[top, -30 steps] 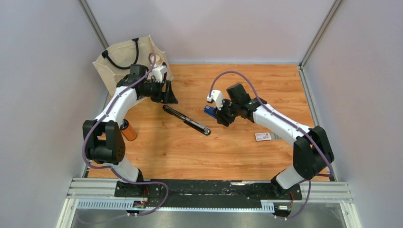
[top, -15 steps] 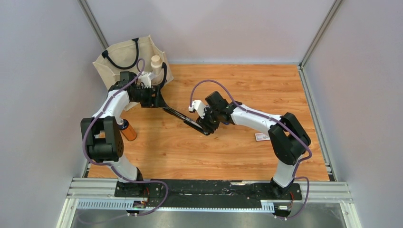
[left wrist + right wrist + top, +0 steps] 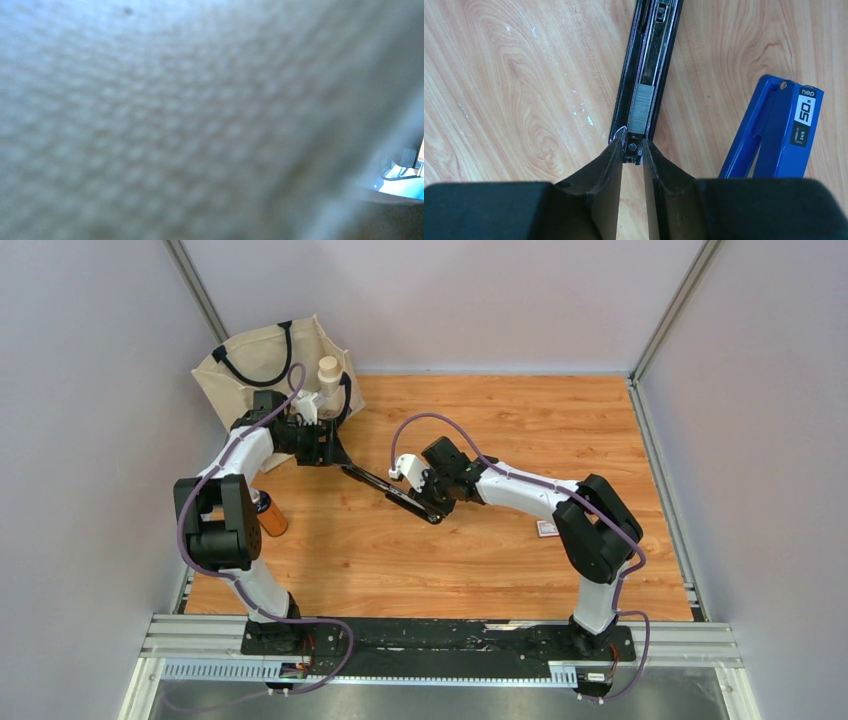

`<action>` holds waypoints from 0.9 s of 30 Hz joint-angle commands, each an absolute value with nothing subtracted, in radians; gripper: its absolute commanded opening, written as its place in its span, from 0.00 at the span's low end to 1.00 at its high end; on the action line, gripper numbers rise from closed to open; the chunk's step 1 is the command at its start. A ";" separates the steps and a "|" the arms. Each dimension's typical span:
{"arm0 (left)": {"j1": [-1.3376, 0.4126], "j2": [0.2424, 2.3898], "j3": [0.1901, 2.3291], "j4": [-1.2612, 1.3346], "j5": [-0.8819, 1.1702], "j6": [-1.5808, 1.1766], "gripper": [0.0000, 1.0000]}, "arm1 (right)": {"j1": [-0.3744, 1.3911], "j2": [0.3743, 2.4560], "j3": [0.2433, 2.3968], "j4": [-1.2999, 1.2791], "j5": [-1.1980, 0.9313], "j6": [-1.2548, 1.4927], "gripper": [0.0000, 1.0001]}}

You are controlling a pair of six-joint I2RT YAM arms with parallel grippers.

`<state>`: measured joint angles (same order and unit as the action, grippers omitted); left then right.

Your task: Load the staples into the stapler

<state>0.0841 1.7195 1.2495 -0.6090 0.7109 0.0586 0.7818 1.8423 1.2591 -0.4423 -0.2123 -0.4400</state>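
A long black stapler point(image 3: 385, 490) lies opened flat on the wooden table. In the right wrist view its magazine point(image 3: 659, 50) runs away from me, with a grey strip of staples point(image 3: 642, 102) lying in the channel near the closest end. My right gripper point(image 3: 630, 145) has its two fingers part open at either side of that end; it also shows in the top view point(image 3: 432, 505). My left gripper point(image 3: 332, 453) sits above the stapler's far-left end, its jaws hidden. The left wrist view shows only blurred bag cloth. The white staples box point(image 3: 553, 528) lies to the right.
A blue stapler point(image 3: 774, 135) marked 50 lies just right of the black one. A canvas bag point(image 3: 262, 360) with a white bottle point(image 3: 327, 370) stands at the back left. An orange bottle point(image 3: 268, 515) stands by the left arm.
My right gripper has moved left from beside the blue stapler to the black stapler's right end. My left gripper has dropped toward the stapler's left end and then stayed.
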 commanded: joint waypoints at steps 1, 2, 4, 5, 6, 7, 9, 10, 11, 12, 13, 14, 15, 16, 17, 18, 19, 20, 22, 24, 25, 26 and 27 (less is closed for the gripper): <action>0.095 1.749 1.296 -0.595 0.700 0.064 0.86 | 0.788 1.870 1.282 -0.426 -0.170 -0.431 0.28; 0.095 1.755 1.296 -0.597 0.701 0.063 0.86 | 0.787 1.873 1.282 -0.429 -0.172 -0.430 0.28; 0.095 1.762 1.301 -0.592 0.706 0.060 0.86 | 0.788 1.873 1.282 -0.434 -0.173 -0.431 0.27; 0.095 1.766 1.304 -0.591 0.706 0.060 0.86 | 0.790 1.875 1.281 -0.434 -0.170 -0.430 0.27; 0.095 1.769 1.304 -0.591 0.707 0.057 0.86 | 0.792 1.876 1.281 -0.437 -0.169 -0.433 0.27; 0.095 1.772 1.305 -0.591 0.706 0.058 0.86 | 0.792 1.879 1.282 -0.442 -0.161 -0.433 0.28; 0.095 1.776 1.308 -0.589 0.706 0.057 0.86 | 0.796 1.885 1.287 -0.449 -0.149 -0.434 0.30; 0.094 1.778 1.310 -0.589 0.704 0.058 0.86 | 0.796 1.888 1.285 -0.451 -0.144 -0.436 0.30; 0.095 1.781 1.310 -0.586 0.706 0.055 0.86 | 0.796 1.888 1.284 -0.449 -0.141 -0.436 0.30; 0.095 1.781 1.312 -0.586 0.706 0.055 0.86 | 0.798 1.890 1.282 -0.449 -0.140 -0.436 0.30; 0.095 1.782 1.312 -0.586 0.707 0.054 0.86 | 0.798 1.890 1.282 -0.451 -0.137 -0.436 0.30; 0.095 1.786 1.312 -0.586 0.707 0.054 0.86 | 0.798 1.890 1.282 -0.454 -0.137 -0.436 0.31; 0.095 1.787 1.313 -0.586 0.706 0.054 0.86 | 0.798 1.890 1.282 -0.454 -0.135 -0.436 0.30; 0.094 1.786 1.312 -0.583 0.706 0.054 0.86 | 0.798 1.887 1.279 -0.453 -0.133 -0.437 0.29; 0.095 1.787 1.310 -0.584 0.707 0.055 0.86 | 0.799 1.885 1.278 -0.454 -0.132 -0.437 0.28; 0.095 1.787 1.312 -0.583 0.706 0.054 0.86 | 0.799 1.884 1.276 -0.454 -0.130 -0.437 0.28; 0.095 1.787 1.312 -0.583 0.706 0.055 0.86 | 0.799 1.884 1.278 -0.456 -0.129 -0.436 0.29; 0.094 1.789 1.310 -0.583 0.707 0.052 0.86 | 0.801 1.885 1.279 -0.459 -0.126 -0.436 0.29; 0.095 1.789 1.309 -0.578 0.712 0.051 0.86 | 0.799 1.887 1.281 -0.463 -0.126 -0.436 0.31; 0.095 1.793 1.308 -0.577 0.712 0.046 0.86 | 0.801 1.894 1.282 -0.468 -0.124 -0.440 0.29; 0.095 1.795 1.312 -0.577 0.712 0.045 0.86 | 0.802 1.901 1.282 -0.471 -0.123 -0.440 0.28; 0.094 1.798 1.312 -0.577 0.712 0.043 0.86 | 0.802 1.908 1.284 -0.474 -0.123 -0.443 0.28; 0.095 1.798 1.312 -0.575 0.715 0.041 0.86 | 0.801 1.916 1.285 -0.479 -0.121 -0.443 0.27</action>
<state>0.0914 1.7771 1.2839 -0.5892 0.7052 0.0540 0.7979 1.8637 1.2697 -0.4454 -0.1471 -0.4416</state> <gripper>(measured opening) 0.859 0.282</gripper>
